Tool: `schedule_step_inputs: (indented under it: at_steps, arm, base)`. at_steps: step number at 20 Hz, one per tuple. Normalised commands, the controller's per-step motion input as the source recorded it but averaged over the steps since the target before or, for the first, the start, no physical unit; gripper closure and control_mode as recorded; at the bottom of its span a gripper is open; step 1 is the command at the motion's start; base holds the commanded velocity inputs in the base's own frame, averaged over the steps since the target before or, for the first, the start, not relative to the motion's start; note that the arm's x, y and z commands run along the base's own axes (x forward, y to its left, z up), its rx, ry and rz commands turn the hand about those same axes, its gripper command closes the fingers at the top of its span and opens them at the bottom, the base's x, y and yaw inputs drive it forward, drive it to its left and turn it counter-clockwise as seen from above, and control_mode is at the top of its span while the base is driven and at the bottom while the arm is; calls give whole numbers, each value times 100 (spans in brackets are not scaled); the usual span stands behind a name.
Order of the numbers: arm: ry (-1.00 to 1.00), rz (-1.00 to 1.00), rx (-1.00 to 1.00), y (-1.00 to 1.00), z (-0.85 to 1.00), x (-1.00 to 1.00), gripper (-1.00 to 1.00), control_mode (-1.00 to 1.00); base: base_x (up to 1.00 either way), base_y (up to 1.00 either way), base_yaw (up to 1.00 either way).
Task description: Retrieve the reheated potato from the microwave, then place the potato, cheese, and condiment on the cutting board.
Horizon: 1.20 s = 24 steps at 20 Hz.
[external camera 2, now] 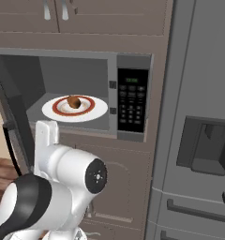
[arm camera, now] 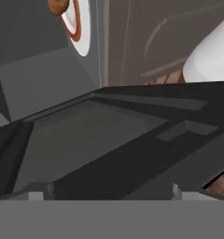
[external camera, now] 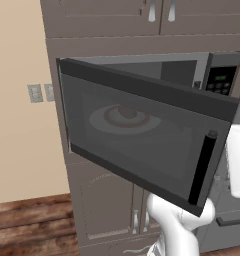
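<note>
One step is in hand: fetching the potato (external camera 2: 74, 101) from the microwave (external camera 2: 77, 91). It sits mid-plate (external camera 2: 93, 111) on the oven floor, door (external camera: 142, 135) partly open. Your jaws stand wide and hold nothing, apparently low beside the door's edge. Next you must lift clear of the door and reach in over the plate rim. The keypad (external camera 2: 132, 100) writing is too small to read.

Kitchen surroundings, off-task
White red-ringed plate (external camera 2: 93, 111); grey fridge (external camera 2: 198, 93) (dispenser recess in its door); brown cabinets (external camera 2: 86, 16) above; wall outlet (external camera: 35, 93); wood floor (external camera: 27, 225).
</note>
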Motion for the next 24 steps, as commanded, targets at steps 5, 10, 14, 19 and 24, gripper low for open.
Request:
schedule_step_inputs:
  at_steps: [5, 10, 14, 19, 24]
  arm:
    - [-1, 14, 0, 34, -2, -42, -100, -100]
    - [-3, 16, 0, 42, -7, -45, -100, -100]
    - [-3, 16, 0, 44, -7, -38, -100, -100]
    - [-7, 19, 0, 54, -5, -23, -100, -100]
    - [-11, 19, 0, 64, -9, -18, -100, -100]
  base:
    - [0, 0, 0]
    - [0, 0, 0]
    - [0, 0, 0]
    - [0, 0, 0]
    - [0, 0, 0]
